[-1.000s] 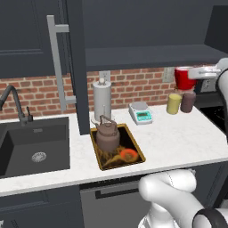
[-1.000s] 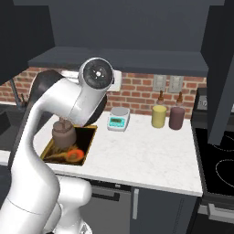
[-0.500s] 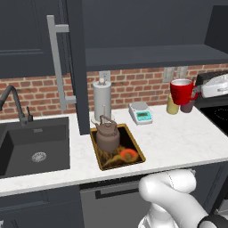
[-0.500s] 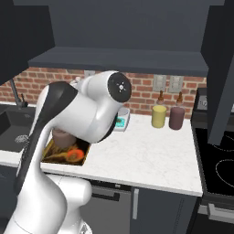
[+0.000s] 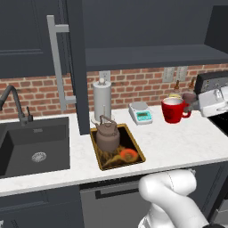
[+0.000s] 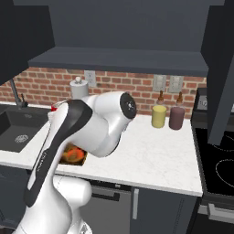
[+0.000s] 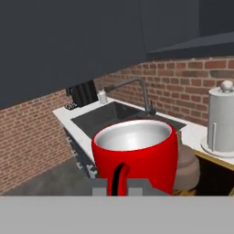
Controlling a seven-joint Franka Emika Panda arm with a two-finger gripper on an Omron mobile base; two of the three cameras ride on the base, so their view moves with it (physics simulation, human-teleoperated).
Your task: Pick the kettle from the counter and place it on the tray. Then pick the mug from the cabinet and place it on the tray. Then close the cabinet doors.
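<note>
A white marble table [image 5: 178,142] is seen with a dark sink [image 5: 31,144] inset at its 9 o'clock end. The tray [image 5: 133,147] is laid flat near the front edge, at 6 o'clock. A silver-white cylinder [image 5: 102,100] is stood just behind the tray, at 12 o'clock. A small scale [image 5: 140,112] is placed at 1 o'clock, by the brick wall. A yellow bottle [image 6: 158,115] and a dark bottle [image 6: 176,117] are stood side by side at 2 o'clock.
</note>
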